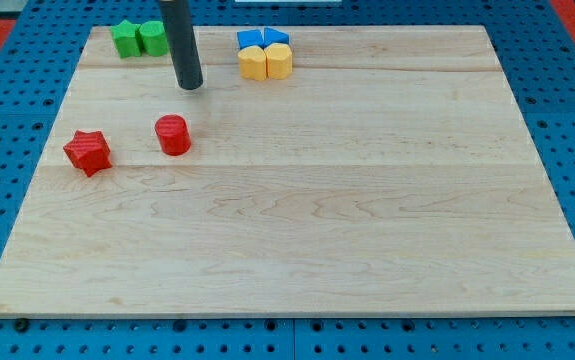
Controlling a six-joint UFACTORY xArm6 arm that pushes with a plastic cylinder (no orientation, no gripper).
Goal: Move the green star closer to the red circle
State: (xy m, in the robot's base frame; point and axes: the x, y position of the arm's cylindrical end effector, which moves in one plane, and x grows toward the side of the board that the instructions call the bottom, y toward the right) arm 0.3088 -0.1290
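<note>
Red star (88, 151) nearest; no readable writing.

no readable text, labels or numbers

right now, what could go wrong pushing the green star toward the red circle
1. The green star touches a second green block, so a push could drag both along.
2. My tip sits between the green pair and the red circle, on the wrong side; it must get behind the star at the board's top-left corner, where space looks tight.
3. A push angled too far left could send the star toward the red star instead.
</note>
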